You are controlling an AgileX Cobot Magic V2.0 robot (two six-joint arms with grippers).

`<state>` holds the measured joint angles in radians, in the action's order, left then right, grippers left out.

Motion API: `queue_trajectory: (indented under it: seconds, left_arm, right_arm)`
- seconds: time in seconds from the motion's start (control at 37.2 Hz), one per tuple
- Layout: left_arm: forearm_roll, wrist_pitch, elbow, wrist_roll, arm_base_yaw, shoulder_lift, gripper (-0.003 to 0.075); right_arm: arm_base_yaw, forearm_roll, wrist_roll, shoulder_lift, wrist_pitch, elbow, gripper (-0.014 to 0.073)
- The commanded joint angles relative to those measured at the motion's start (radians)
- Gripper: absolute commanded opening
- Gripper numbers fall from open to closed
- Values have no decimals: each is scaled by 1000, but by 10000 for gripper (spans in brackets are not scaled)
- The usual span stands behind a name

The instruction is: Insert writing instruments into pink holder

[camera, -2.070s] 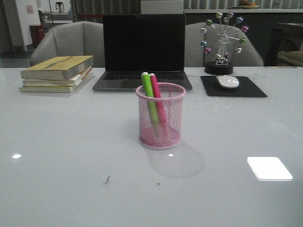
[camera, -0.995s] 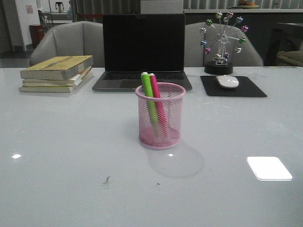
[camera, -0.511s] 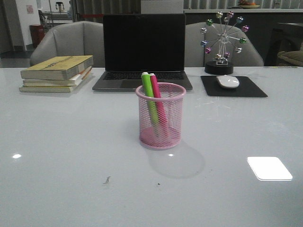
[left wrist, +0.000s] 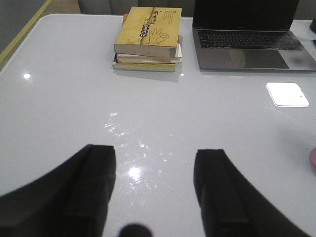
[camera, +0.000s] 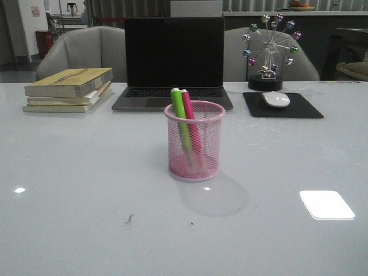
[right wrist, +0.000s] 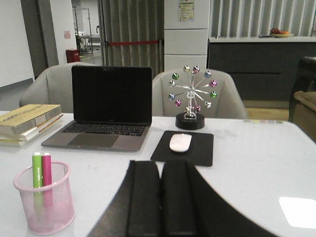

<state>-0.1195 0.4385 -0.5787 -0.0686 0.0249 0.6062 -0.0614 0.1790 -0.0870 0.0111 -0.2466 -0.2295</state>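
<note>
The pink holder (camera: 195, 141) stands upright mid-table in the front view. Both writing instruments lean inside it: a green marker (camera: 180, 114) and a pink marker (camera: 190, 118), caps above the rim. The right wrist view shows the same holder (right wrist: 44, 198) with the green marker (right wrist: 36, 170) and pink marker (right wrist: 47, 169) in it. My right gripper (right wrist: 161, 170) is shut with nothing between its fingers, away from the holder. My left gripper (left wrist: 154, 158) is open over bare table, holding nothing. Neither gripper appears in the front view.
A laptop (camera: 174, 60) sits behind the holder, a stack of books (camera: 68, 89) at the back left, and a mouse (camera: 276, 99) on a black pad (camera: 282, 105) with a ball ornament (camera: 269, 52) at the back right. Chairs stand beyond the table.
</note>
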Motion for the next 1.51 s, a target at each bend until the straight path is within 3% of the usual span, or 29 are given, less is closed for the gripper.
queue_trajectory:
  seconds: [0.0,0.3,0.59,1.26,1.48]
  left_arm:
    - [-4,-82,-29,1,0,-3,417]
    - [-4,-82,-29,1,0,-3,417]
    - [-4,-82,-29,1,0,-3,417]
    - [12,-79,-21,1,25,-3,417]
    - [19,-85,-3,1,62,-133,417]
  right_arm:
    - [0,19,1,17,110,28,50]
    - [0,20,1,17,247,264,50]
    - [0,16,1,17,123,261,50]
    - [0,16,1,17,122,261,50]
    - [0,16,1,17,122,261,50]
